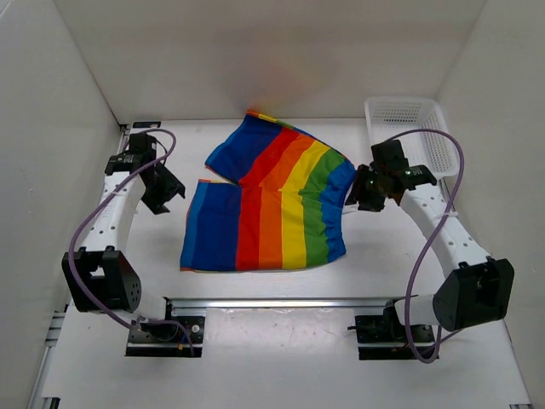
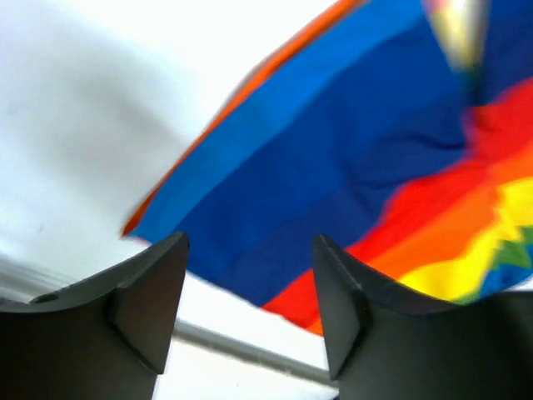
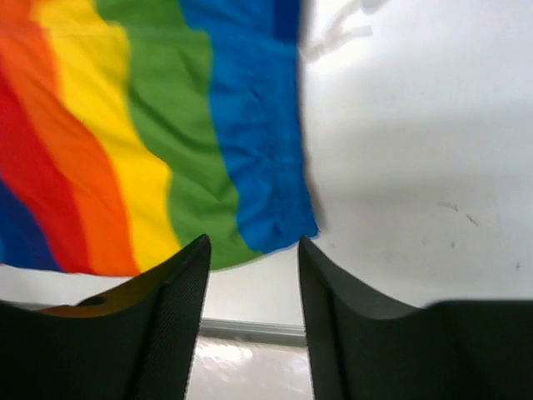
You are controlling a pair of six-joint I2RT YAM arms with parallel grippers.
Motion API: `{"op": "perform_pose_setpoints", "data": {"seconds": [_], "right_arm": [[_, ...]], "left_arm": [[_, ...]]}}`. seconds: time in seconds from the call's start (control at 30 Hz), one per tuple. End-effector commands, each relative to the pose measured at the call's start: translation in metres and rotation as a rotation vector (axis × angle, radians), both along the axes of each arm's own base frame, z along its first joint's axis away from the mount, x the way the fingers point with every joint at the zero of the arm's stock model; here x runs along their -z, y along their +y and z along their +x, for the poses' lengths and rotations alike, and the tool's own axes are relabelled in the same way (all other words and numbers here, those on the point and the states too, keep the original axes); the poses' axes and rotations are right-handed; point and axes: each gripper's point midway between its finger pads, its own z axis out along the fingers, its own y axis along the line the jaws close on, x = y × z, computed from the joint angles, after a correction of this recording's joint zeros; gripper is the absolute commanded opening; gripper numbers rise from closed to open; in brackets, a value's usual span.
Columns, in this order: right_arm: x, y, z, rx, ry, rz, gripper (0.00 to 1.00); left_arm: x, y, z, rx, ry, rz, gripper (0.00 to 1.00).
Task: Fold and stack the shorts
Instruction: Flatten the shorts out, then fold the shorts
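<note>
The rainbow-striped shorts (image 1: 271, 206) lie flat on the white table, waistband on the right, the two legs pointing left with a notch between them. They also show in the left wrist view (image 2: 333, 158) and the right wrist view (image 3: 166, 133). A bit of white drawstring (image 3: 337, 37) shows beside the waistband. My left gripper (image 1: 166, 189) hangs open and empty just left of the shorts' leg ends; in its wrist view its fingers (image 2: 154, 296) frame part of the shorts. My right gripper (image 1: 359, 194) hangs open and empty just right of the waistband.
A white plastic mesh basket (image 1: 407, 119) stands at the back right, behind my right arm. A metal rail (image 1: 281, 302) runs across the near edge between the arm bases. White walls close in the left, right and back.
</note>
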Motion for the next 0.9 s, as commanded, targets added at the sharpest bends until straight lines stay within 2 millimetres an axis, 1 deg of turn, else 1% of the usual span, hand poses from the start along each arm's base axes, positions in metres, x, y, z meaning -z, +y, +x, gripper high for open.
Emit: {"op": "perform_pose_setpoints", "data": {"seconds": [0.0, 0.03, 0.07, 0.1, 0.13, 0.17, 0.2, 0.23, 0.27, 0.3, 0.33, 0.37, 0.4, 0.43, 0.5, 0.57, 0.6, 0.63, 0.67, 0.7, 0.73, 0.77, 0.8, 0.83, 0.87], "right_arm": [[-0.009, 0.000, 0.009, -0.004, -0.020, -0.003, 0.48], [-0.008, 0.003, 0.011, -0.001, -0.015, 0.011, 0.42], [-0.002, 0.005, 0.009, -0.007, 0.007, 0.017, 0.39], [0.005, 0.007, 0.003, -0.004, 0.035, 0.029, 0.37], [0.008, 0.012, 0.000, -0.004, 0.052, 0.059, 0.32], [0.009, 0.014, -0.005, -0.003, 0.064, 0.078, 0.31], [0.012, 0.017, -0.009, -0.004, 0.073, 0.104, 0.31], [0.022, 0.020, -0.021, -0.004, 0.107, 0.130, 0.31], [0.026, 0.024, -0.028, 0.014, 0.133, 0.166, 0.33], [0.031, 0.032, -0.033, 0.009, 0.160, 0.216, 0.35], [0.043, 0.033, -0.046, 0.020, 0.205, 0.234, 0.37], [0.046, 0.036, -0.051, 0.030, 0.219, 0.256, 0.41], [0.051, 0.038, -0.053, 0.059, 0.240, 0.279, 0.43], [0.059, 0.038, -0.061, 0.069, 0.265, 0.287, 0.44], [0.065, 0.038, -0.064, 0.094, 0.282, 0.306, 0.49], [0.070, 0.038, -0.070, 0.114, 0.313, 0.315, 0.54], [0.069, 0.037, -0.066, 0.123, 0.301, 0.320, 0.54], [0.072, 0.038, -0.068, 0.127, 0.310, 0.331, 0.56], [0.076, 0.037, -0.072, 0.138, 0.329, 0.329, 0.57], [0.078, 0.037, -0.072, 0.142, 0.330, 0.345, 0.57], [0.080, 0.035, -0.071, 0.152, 0.327, 0.347, 0.57], [0.085, 0.035, -0.076, 0.149, 0.343, 0.354, 0.57], [0.087, 0.034, -0.078, 0.157, 0.356, 0.363, 0.57], [0.087, 0.034, -0.074, 0.160, 0.341, 0.379, 0.57], [0.091, 0.033, -0.078, 0.163, 0.353, 0.375, 0.57]], "left_arm": [[-0.011, -0.004, 0.005, 0.064, -0.025, 0.043, 0.65], [-0.008, -0.008, 0.005, 0.089, -0.016, 0.047, 0.63], [-0.008, -0.008, 0.005, 0.089, -0.015, 0.047, 0.61], [0.005, -0.011, -0.005, 0.101, 0.027, 0.046, 0.61], [0.011, -0.011, -0.012, 0.101, 0.045, 0.046, 0.61], [0.017, -0.011, -0.021, 0.093, 0.063, 0.042, 0.61], [0.036, -0.011, -0.041, 0.074, 0.125, 0.034, 0.61], [0.037, -0.011, -0.052, 0.059, 0.122, 0.030, 0.65], [0.044, -0.011, -0.062, 0.042, 0.140, 0.024, 0.69], [0.061, -0.014, -0.084, 0.029, 0.201, 0.005, 0.70], [0.065, -0.015, -0.094, -0.011, 0.204, -0.006, 0.70], [0.071, -0.021, -0.104, -0.022, 0.225, -0.038, 0.72], [0.086, -0.023, -0.123, -0.040, 0.283, -0.054, 0.74], [0.091, -0.026, -0.127, -0.065, 0.286, -0.076, 0.74], [0.097, -0.038, -0.126, -0.069, 0.269, -0.131, 0.74], [0.111, -0.038, -0.127, -0.080, 0.297, -0.131, 0.74], [0.118, -0.034, -0.124, -0.084, 0.301, -0.111, 0.70], [0.123, -0.035, -0.122, -0.085, 0.311, -0.111, 0.65], [0.134, -0.033, -0.123, -0.090, 0.361, -0.098, 0.60], [0.140, -0.033, -0.123, -0.091, 0.376, -0.097, 0.52], [0.142, -0.033, -0.117, -0.080, 0.376, -0.095, 0.44], [0.146, -0.033, -0.113, -0.081, 0.390, -0.094, 0.20], [0.146, -0.033, -0.108, -0.069, 0.383, -0.092, 0.10], [0.143, -0.034, -0.104, -0.066, 0.371, -0.102, 0.10], [0.139, -0.034, -0.097, -0.053, 0.351, -0.101, 0.10]]}}
